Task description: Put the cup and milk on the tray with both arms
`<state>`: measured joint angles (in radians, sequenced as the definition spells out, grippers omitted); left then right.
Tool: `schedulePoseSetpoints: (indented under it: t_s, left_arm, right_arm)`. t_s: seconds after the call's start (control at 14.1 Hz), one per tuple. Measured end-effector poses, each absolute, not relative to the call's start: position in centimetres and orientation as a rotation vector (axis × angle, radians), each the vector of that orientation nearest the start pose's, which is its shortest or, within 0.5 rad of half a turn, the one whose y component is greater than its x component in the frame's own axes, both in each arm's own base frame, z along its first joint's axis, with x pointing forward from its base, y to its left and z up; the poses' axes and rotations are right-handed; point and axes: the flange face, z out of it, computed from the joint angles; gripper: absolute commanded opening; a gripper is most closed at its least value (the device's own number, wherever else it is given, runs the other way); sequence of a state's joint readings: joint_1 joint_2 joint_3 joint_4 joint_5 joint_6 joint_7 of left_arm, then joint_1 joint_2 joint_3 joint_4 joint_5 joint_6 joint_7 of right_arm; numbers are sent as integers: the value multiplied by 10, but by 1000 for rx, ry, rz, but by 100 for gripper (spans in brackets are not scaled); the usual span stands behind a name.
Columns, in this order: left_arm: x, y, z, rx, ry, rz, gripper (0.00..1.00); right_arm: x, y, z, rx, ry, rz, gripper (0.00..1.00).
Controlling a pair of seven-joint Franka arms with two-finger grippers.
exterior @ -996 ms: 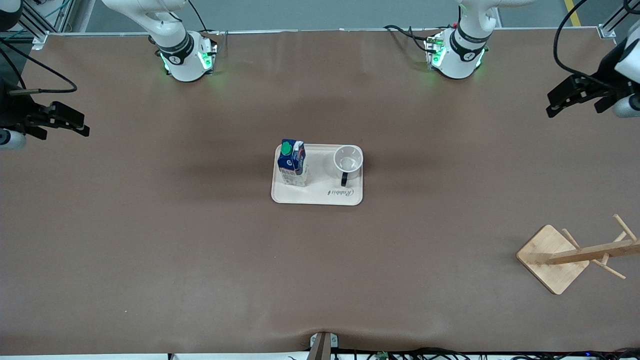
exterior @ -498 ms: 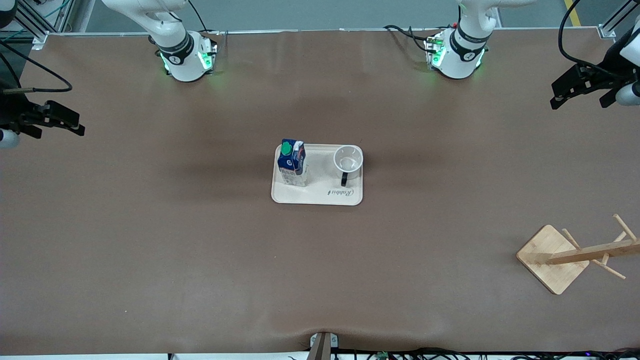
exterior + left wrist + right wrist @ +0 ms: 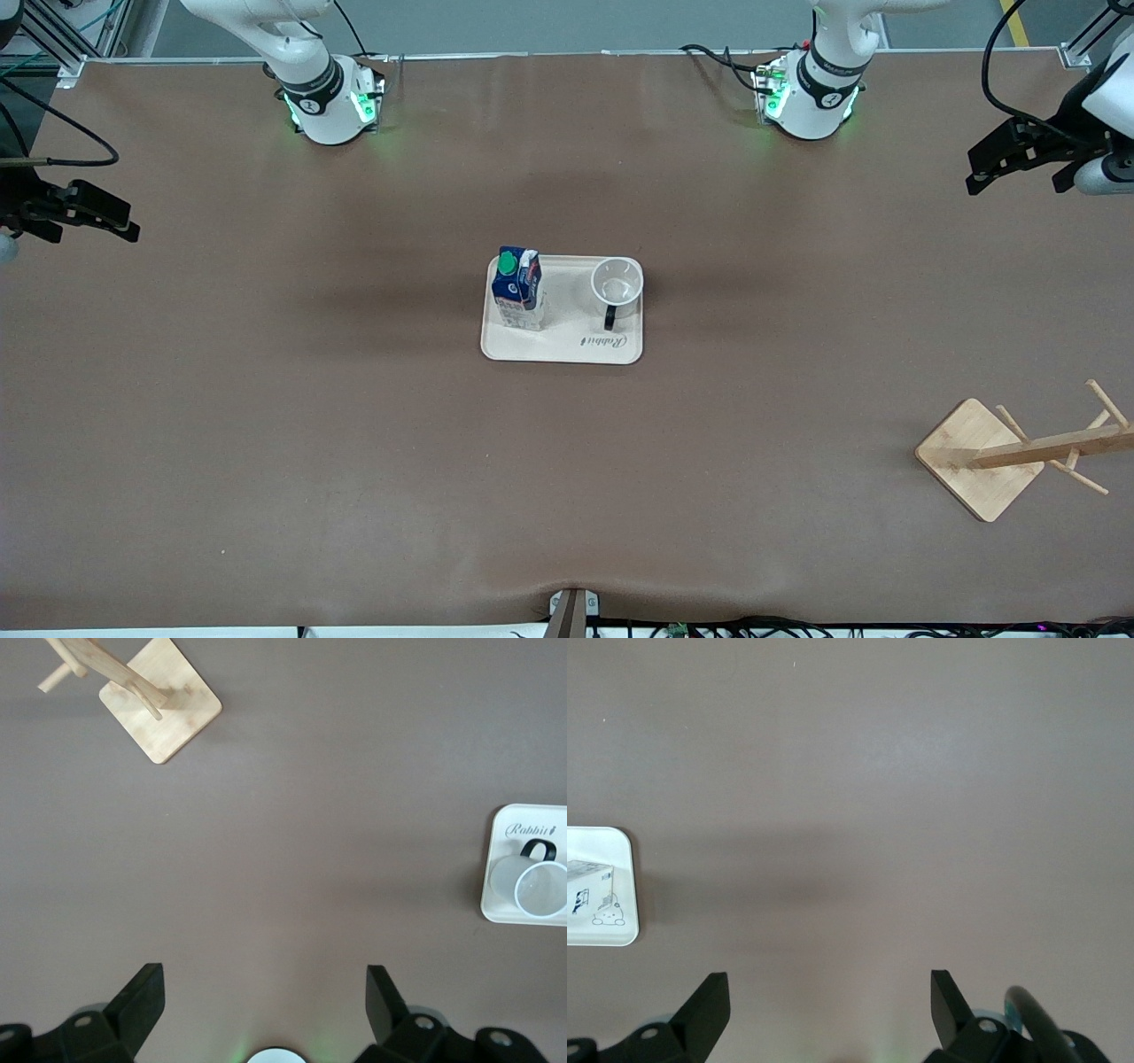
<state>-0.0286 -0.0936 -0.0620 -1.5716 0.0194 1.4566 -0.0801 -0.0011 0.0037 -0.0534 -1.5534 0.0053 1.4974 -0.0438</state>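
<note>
The tabletop (image 3: 354, 443) is one big sheet of matte brown covering, with a grey floor strip, metal frame rails and black cables running along its 12 o'clock edge in the front view. Dead centre sits the tray (image 3: 561, 347), with the milk (image 3: 516, 290) standing upright on its end toward the right arm and the cup (image 3: 617, 288) upright and empty on the end toward the left arm, its black handle pointing at 6 o'clock toward the front camera. Carton and mug are apart, both fully on the tray. The two green-lit bases (image 3: 330, 105) stand along the 12 o'clock edge. The left gripper (image 3: 983, 175) hangs over the table's edge at roughly 2 o'clock from the tray, fingers spread wide with nothing between them; its wrist view shows bare brown surface between the fingers (image 3: 135, 1003). The right gripper (image 3: 111, 220) is out over the table's end at about 10 o'clock from the tray, jaws likewise parted and empty. A wooden rack (image 3: 979, 458) stands near the left arm's end, at around 4 o'clock from the tray, nearer the front camera.
</note>
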Motion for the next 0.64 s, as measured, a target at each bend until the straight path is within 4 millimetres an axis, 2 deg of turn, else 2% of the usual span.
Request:
schedulePoseSetpoints:
  t_s: [0.64]
  left_arm:
    - [506, -47, 660, -3100, 14, 105, 100]
  right_arm:
    - [545, -28, 627, -3135, 14, 113, 100]
